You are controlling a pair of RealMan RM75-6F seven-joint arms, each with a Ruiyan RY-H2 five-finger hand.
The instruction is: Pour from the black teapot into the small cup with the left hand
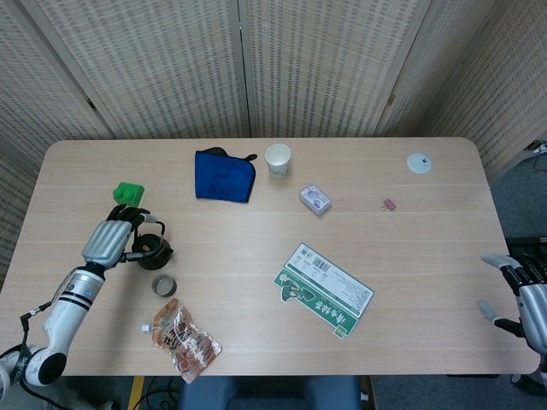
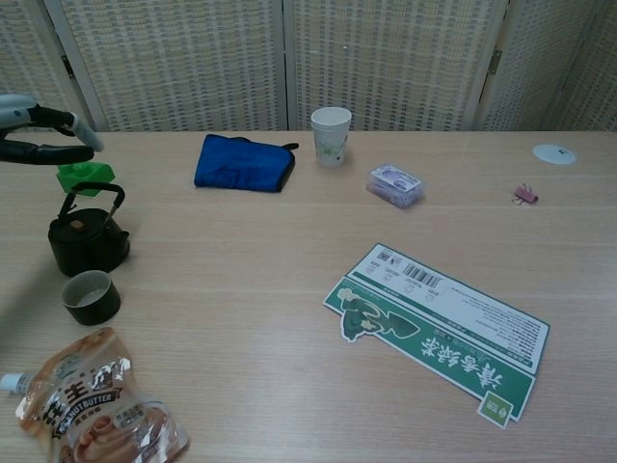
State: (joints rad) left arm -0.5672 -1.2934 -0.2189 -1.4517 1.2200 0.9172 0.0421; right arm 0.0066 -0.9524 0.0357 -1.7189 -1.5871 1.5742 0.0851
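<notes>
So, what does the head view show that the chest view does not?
Only the head view shows the right robot hand, open at the table's right edge, and the left arm behind its hand. Only the chest view shows the snack pouch's label text readably. Both show the left robot hand open above the teapot, not gripping it, the small cup, green block, blue pouch, paper cup and green card.
</notes>
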